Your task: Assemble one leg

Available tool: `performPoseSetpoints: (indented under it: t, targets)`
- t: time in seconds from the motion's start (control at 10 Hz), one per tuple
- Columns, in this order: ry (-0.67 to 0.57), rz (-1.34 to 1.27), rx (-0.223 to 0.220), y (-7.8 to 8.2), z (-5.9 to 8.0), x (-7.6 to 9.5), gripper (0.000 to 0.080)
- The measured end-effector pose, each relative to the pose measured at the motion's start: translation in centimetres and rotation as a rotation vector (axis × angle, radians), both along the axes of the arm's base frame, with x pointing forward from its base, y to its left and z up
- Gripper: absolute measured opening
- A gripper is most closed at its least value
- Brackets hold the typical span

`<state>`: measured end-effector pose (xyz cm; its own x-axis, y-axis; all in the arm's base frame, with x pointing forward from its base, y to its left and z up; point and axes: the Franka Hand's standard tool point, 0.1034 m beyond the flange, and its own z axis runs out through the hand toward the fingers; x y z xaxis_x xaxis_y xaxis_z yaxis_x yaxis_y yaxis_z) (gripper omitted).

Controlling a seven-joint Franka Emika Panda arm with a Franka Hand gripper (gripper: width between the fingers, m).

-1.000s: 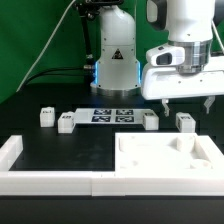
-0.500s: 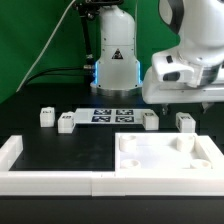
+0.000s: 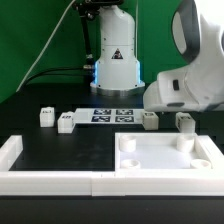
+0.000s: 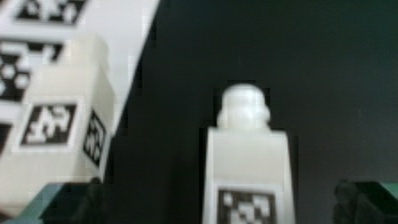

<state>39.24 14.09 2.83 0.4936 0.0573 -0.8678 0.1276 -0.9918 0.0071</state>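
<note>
Step in hand, as I judge it: line up on a leg point(image 4: 246, 150) and grip it. The wrist view shows that leg lying on the black table point(image 4: 178, 60), about centred between the two dark fingertips point(image 4: 57, 203). The gripper point(image 4: 217, 200) is spread wide, jaws released, nothing held. It's prob. the leg at the exterior view's far right, just behind the tray point(image 3: 160, 160), but I can't match the two views for sure.

To do it well:
- Keep the leg centred between the fingers and come down square to its long sides.
- Close on the blocky body, not the narrow rounded end – that end looks meant for a socket, so leave it free.
- Stay off the neighbour leg point(image 4: 63, 110), which lies near the marker board point(image 4: 36, 15). The gap between the two legs is modest.

Hard to make out:
- In the exterior view the arm's bulk hides the hand, so no fingers show there.
- The wrist view is blurred and cuts the fingertips off at the frame edge, so their height above the table can't be told.
- Whether the pads are level w/ the leg yet is also unclear.
</note>
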Motion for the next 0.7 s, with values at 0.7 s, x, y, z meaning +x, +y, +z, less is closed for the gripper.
performPoseSetpoints:
  t: [0.7]
  targets:
    - [0.037,0.009,-0.002,0.48,-1.46,-0.30,0.0649]
